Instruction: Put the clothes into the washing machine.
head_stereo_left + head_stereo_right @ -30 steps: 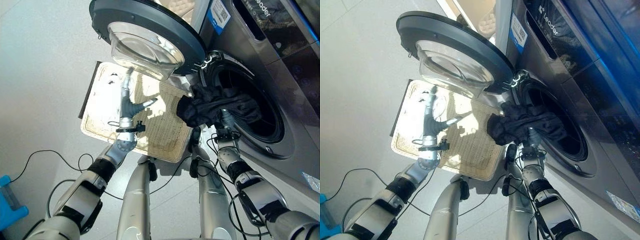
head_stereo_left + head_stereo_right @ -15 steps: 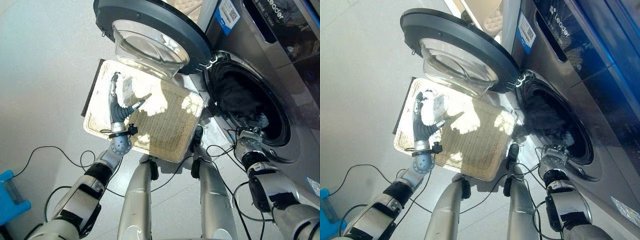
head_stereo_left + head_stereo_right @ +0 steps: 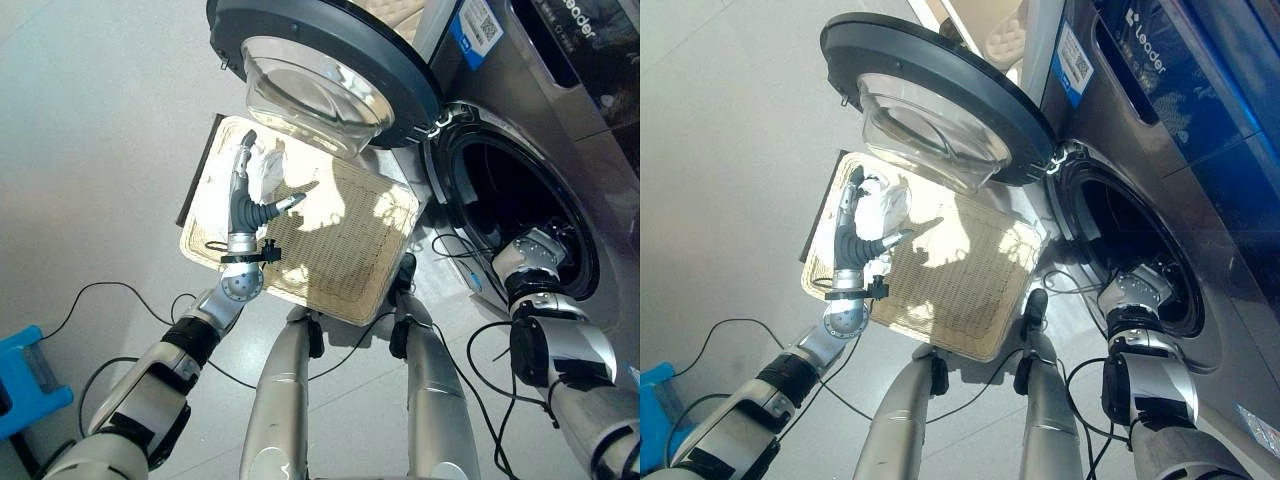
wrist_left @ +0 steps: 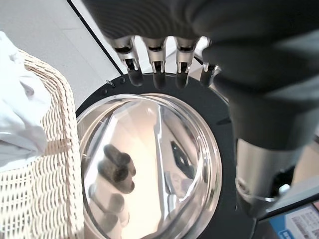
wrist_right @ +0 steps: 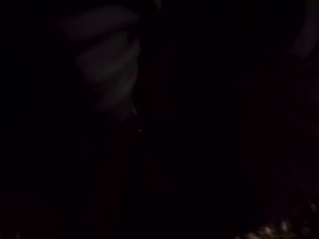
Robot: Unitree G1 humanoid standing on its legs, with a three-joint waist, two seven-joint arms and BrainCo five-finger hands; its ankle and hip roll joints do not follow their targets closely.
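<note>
The washing machine point(image 3: 560, 90) stands at the right with its round door point(image 3: 320, 60) swung open over a wicker basket point(image 3: 330, 250). A white cloth point(image 3: 268, 168) lies in the basket's far left corner and shows beside the weave point(image 4: 20, 114) in the left wrist view. My left hand point(image 3: 243, 200) is open and upright right next to that cloth, holding nothing. My right arm reaches into the dark drum point(image 3: 510, 200), with its wrist point(image 3: 532, 252) at the lower rim and the hand hidden inside. The right wrist view is almost black.
The door's glass bowl point(image 4: 149, 164) hangs just above the basket's far edge, close over my left hand. A blue object point(image 3: 30, 375) sits on the grey floor at the lower left. Open floor lies left of the basket.
The dark bundle that my right hand held at the drum's mouth has gone inside the drum, and the arm followed it in. My left hand moved toward the basket's left edge. The camera shifted slightly.
</note>
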